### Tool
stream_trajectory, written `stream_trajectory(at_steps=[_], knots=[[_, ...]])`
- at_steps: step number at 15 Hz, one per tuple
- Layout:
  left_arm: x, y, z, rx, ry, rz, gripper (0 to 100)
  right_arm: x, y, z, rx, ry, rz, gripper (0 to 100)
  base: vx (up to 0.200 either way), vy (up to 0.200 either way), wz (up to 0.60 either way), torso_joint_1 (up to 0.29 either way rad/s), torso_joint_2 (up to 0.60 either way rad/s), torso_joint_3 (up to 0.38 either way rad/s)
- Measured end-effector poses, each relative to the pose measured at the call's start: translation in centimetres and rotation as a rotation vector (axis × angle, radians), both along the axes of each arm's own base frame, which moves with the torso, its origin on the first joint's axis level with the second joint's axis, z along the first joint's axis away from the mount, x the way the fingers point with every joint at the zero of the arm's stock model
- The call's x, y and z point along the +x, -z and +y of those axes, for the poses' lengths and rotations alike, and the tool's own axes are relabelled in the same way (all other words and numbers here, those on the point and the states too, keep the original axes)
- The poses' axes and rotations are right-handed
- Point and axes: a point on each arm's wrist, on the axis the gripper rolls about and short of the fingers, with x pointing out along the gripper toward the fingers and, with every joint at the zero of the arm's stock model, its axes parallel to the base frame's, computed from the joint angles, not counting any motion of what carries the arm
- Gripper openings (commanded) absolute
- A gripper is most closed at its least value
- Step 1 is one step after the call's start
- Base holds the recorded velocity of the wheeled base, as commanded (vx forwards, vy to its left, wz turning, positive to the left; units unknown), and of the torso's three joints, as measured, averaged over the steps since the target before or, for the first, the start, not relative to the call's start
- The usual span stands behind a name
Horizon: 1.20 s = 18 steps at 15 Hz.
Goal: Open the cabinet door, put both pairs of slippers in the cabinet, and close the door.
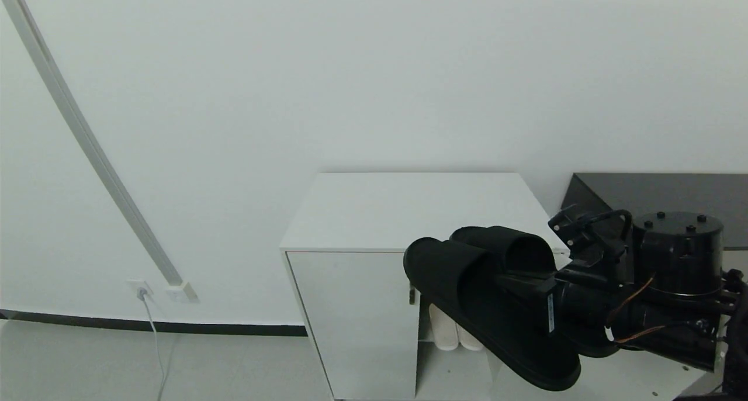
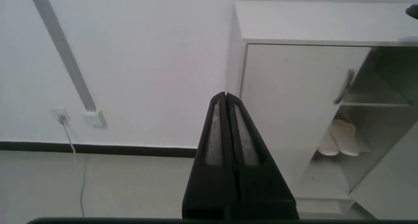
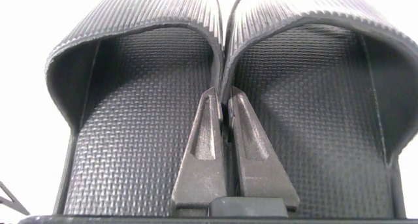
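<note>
Black slippers (image 1: 485, 290), a pair pressed side by side, hang clamped in the right pincer (image 3: 224, 96) in front of the white cabinet (image 1: 409, 214), whose right compartment stands open. White slippers (image 1: 456, 334) sit on a shelf inside. The left pincer (image 2: 226, 103) is clenched on nothing, pointing toward the wall beside the cabinet.

Two black slippers (image 1: 485, 296) (one pair) at lower right; two white slippers (image 1: 445, 331) beside them, low in the frame; one white cabinet (image 1: 409, 211); two wall plates (image 1: 139, 285) lower left; one dark tabletop (image 1: 672, 193).
</note>
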Motion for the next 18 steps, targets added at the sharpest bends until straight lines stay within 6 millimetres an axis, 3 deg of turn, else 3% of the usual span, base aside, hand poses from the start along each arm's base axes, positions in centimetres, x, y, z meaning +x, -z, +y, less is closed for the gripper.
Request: stream_trajectory(at_steps=[18], knots=[[0.00, -0.01, 0.00, 0.000, 0.000, -0.001, 0, -0.64, 0.43, 0.19, -0.050, -0.036, -0.028, 0, 0.000, 0.000, -0.03, -0.012, 0.03, 0.016]])
